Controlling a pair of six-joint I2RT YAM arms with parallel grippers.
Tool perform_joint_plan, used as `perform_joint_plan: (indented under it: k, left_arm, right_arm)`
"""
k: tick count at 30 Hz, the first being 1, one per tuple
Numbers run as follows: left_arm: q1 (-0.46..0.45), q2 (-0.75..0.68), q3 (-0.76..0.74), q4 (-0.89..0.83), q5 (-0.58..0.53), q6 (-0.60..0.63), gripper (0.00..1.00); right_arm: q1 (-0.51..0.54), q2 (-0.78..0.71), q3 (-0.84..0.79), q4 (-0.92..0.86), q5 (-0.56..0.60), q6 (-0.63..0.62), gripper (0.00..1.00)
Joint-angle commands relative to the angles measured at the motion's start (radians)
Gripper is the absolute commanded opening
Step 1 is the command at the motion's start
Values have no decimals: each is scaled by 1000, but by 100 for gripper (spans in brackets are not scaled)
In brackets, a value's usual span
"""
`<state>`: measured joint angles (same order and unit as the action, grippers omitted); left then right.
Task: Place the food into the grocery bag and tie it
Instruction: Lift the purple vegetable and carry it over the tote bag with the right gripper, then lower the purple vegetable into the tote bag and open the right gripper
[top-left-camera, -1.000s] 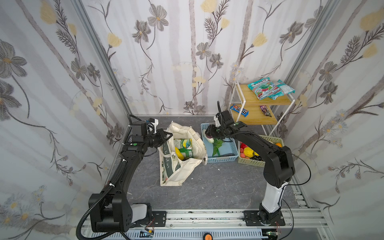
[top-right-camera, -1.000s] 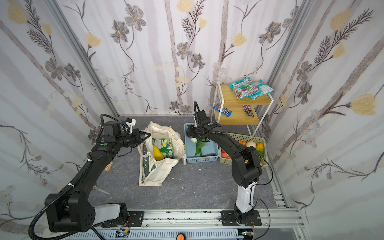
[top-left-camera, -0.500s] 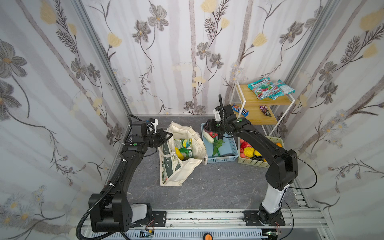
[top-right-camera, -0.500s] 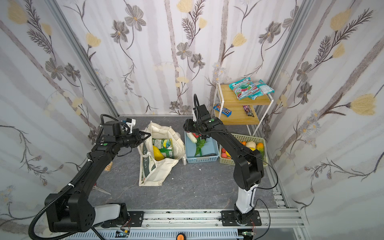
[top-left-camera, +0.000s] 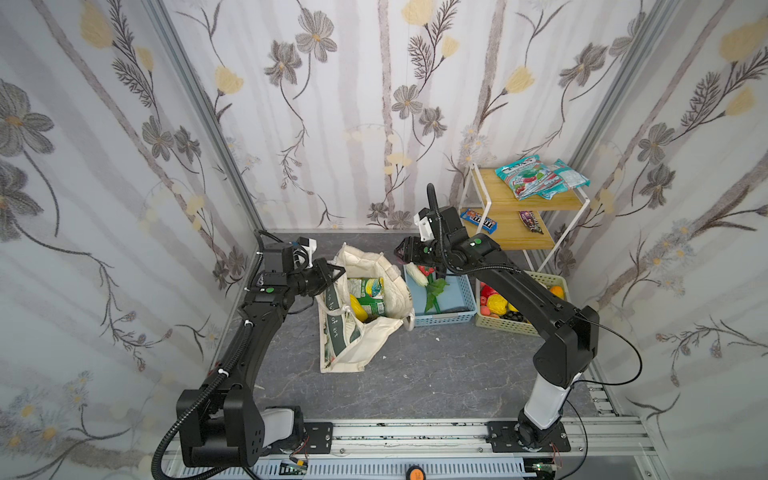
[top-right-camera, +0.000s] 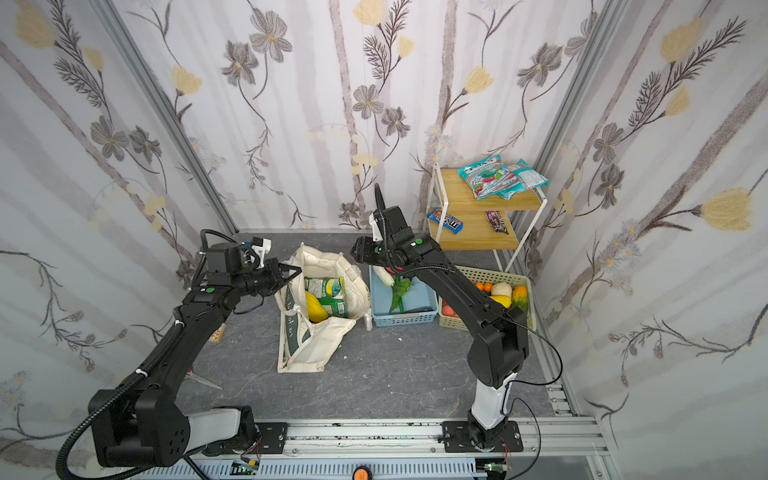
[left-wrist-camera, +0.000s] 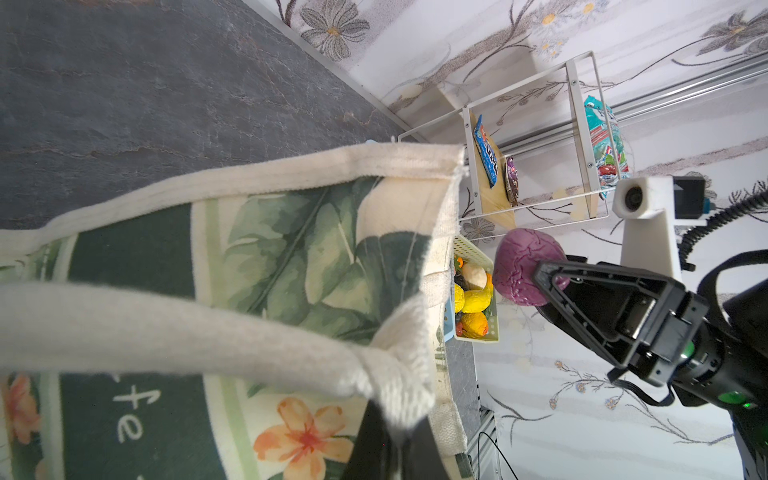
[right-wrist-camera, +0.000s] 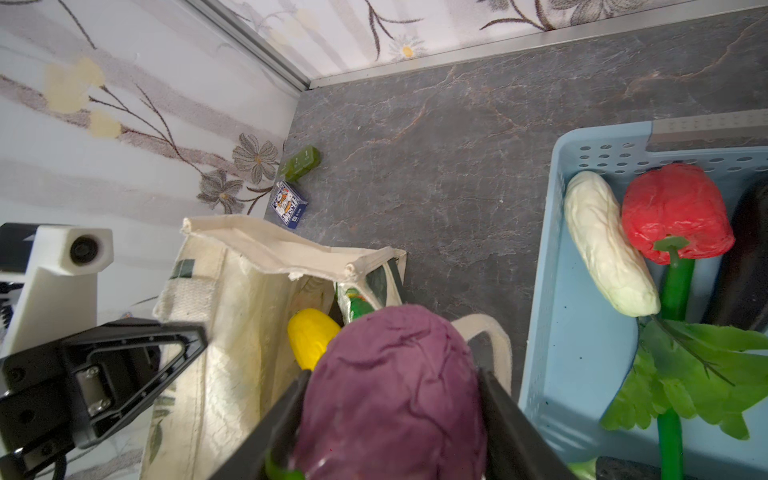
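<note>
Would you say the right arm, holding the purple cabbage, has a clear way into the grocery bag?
Probably yes: the left gripper holds the grocery bag open, and the right gripper with the purple cabbage hangs close by its mouth, nothing between.

R gripper (right-wrist-camera: 392, 399) clamps purple cabbage (right-wrist-camera: 395, 374) by open tote (right-wrist-camera: 232, 282) w/ yellow fruit (right-wrist-camera: 309, 336) inside

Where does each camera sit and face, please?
Both top views: high in front, looking down on the grocery bag; left arm and right arm show.
Left wrist: on the left arm, facing across the bag; left gripper shows.
Right wrist: on the right arm, facing down; right gripper holds purple vegetable.
Shared: both wrist views show that vegetable.
</note>
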<state>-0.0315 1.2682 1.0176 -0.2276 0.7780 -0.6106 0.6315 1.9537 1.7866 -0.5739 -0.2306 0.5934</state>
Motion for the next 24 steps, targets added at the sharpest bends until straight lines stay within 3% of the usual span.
perform_joint_plan:
  k: [1, 24]
  left_arm:
    - [1, -5, -2, 27, -1, -5, 0]
    - [1, -55, -25, 11, -18, -7, 0]
  right_arm:
    - [28, -16, -8, -5, -15, -30, 59]
    - [190, 89, -90, 39, -73, -132, 60]
